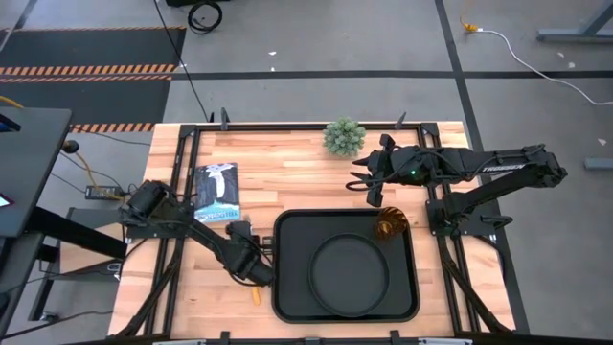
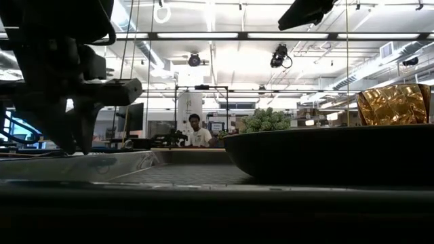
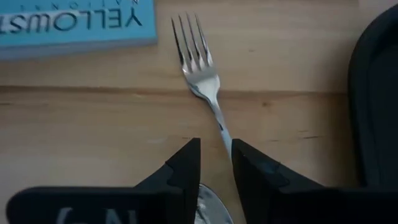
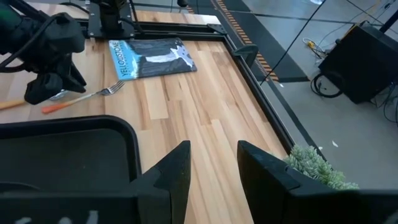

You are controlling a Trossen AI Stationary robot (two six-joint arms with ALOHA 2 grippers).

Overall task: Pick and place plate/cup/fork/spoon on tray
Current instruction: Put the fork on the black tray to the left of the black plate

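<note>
The silver fork [image 3: 202, 68] lies flat on the wood to the left of the black tray [image 1: 287, 240], tines toward the far edge. My left gripper [image 3: 216, 149] is low over it, slightly open, with one finger over the fork's handle [image 3: 222, 127]. The spoon's bowl [image 3: 210, 208] shows under the fingers, and its orange handle [image 1: 256, 295] points toward the near edge. The round black plate [image 1: 348, 273] and the amber cup [image 1: 391, 226] rest on the tray. My right gripper [image 4: 214, 152] is open and empty, above the table beyond the tray's far right corner.
A blue booklet [image 1: 216, 192] lies flat beyond the fork. A small green plant [image 1: 344, 136] stands at the far edge, near my right gripper. A person [image 2: 196, 130] sits in the room behind the table.
</note>
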